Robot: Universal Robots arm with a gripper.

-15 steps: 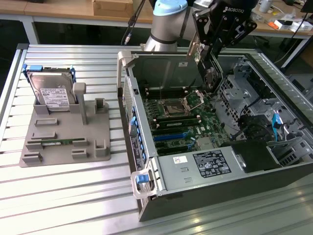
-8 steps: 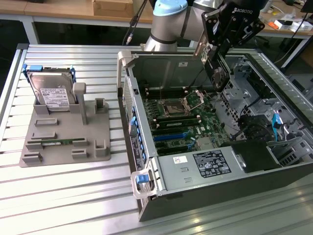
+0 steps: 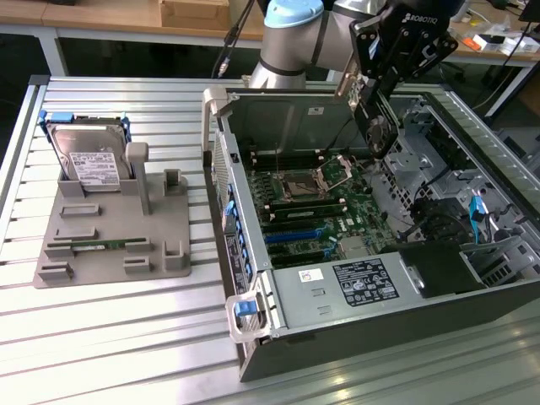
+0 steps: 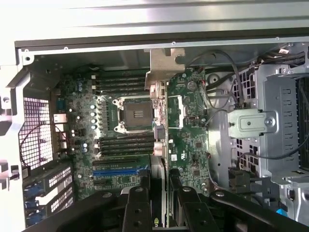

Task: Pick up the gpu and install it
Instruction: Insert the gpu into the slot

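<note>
The gpu (image 3: pixel 379 132), a black card with a round fan, hangs edge-down over the open computer case (image 3: pixel 253 278), above the motherboard (image 3: pixel 316 207). My gripper (image 3: pixel 371 101) is shut on its upper edge. In the wrist view the gpu (image 4: pixel 184 126) runs away from the camera between the two black fingers (image 4: pixel 137 208), with its silver-beige bracket (image 4: pixel 161 63) at the far end. The gripper (image 4: pixel 161 209) clamps the card well above the motherboard. Blue expansion slots (image 4: pixel 118 170) lie lower than the card.
A grey holder tray (image 3: pixel 110 245) stands on the slatted metal table at the exterior view's left, with a silver hard drive (image 3: pixel 87 160) upright in it and a slim green memory stick (image 3: pixel 97 245). Metal drive cages and cables (image 3: pixel 439 177) fill the case's right side.
</note>
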